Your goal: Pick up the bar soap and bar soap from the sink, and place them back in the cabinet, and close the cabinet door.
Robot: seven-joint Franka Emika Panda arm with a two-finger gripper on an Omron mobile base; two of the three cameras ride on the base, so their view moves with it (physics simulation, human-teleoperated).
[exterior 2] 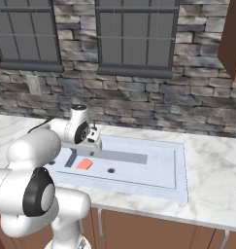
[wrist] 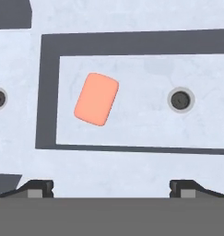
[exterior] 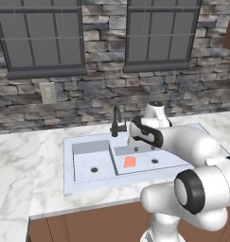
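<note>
shell: my arm (exterior: 197, 156) wears smooth, glossy white, rounded segments.
joints: dark, near-black bands and round caps between my white links.
hand: my gripper (wrist: 111, 186) ends in two small dark tips with grey pads.
wrist: white block with dark fittings.

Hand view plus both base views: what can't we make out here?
- Second, tan-brown bar soap: not made out; in the left base view the arm covers part of the sink. The orange bar soap is plain.
- Cabinet: cut off by the right base view's edge, so door state can't be told.
- Gripper: fingertips in view near the hand view's bottom; open, holding nothing.
- Faucet: hidden behind the arm in the right base view.
</note>
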